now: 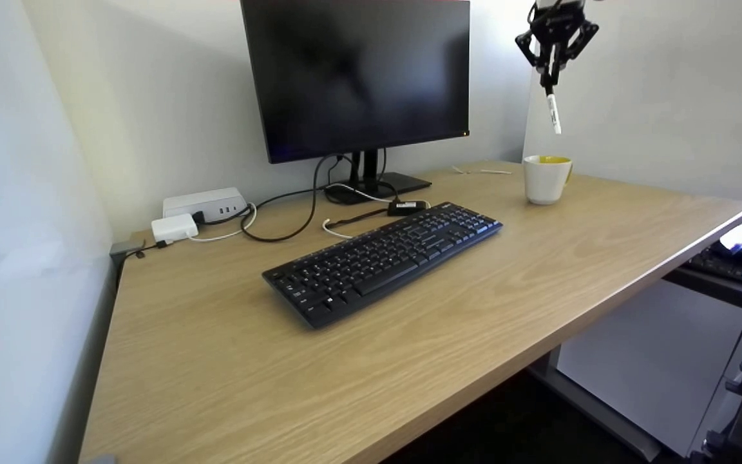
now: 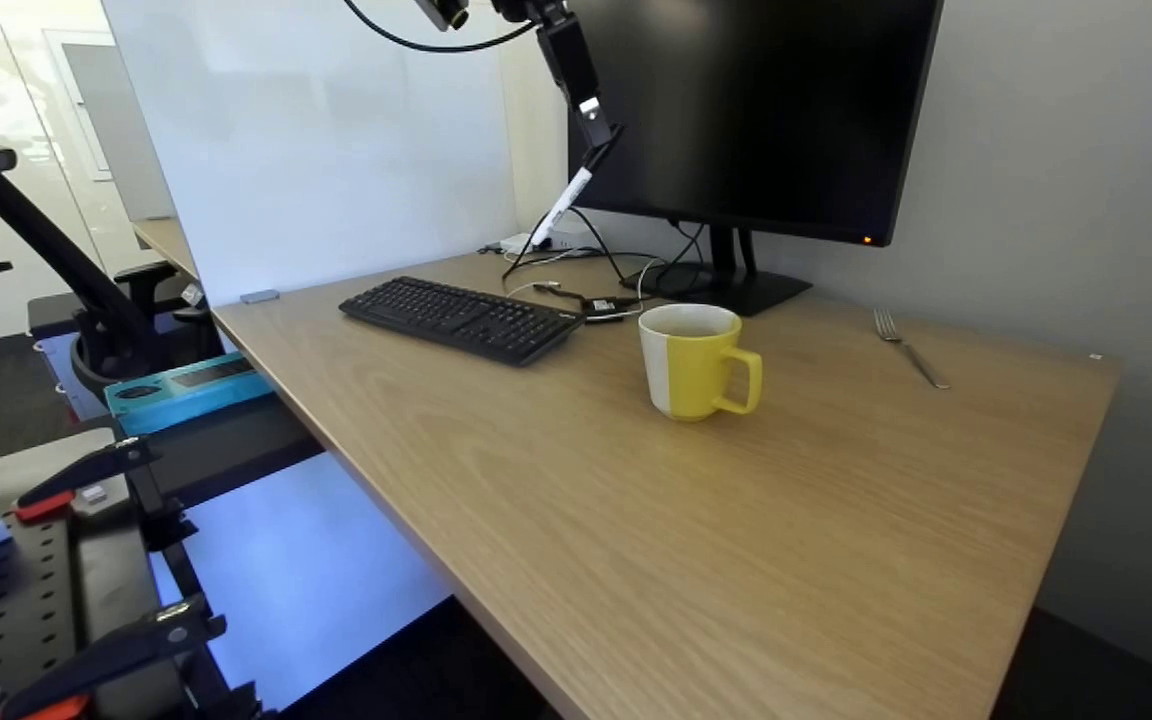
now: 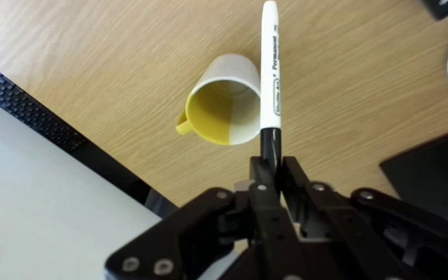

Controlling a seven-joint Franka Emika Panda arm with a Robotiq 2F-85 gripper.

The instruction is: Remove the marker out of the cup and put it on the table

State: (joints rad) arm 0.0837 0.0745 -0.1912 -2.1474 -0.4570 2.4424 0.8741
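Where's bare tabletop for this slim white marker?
Bare light-wood table lies between the black keyboard and front edge, and between the yellow-and-white cup and that edge. Crowded behind the keyboard: black cables loop beside the black monitor's base.

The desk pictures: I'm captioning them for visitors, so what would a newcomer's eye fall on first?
Probably the marker comes first: white, pinched by its black end in the jaws, slanting in the air above the desk. Next comes the yellow-and-white cup, upright on the desk. Then the large dark monitor stands out at the back, with the black keyboard in front of it.
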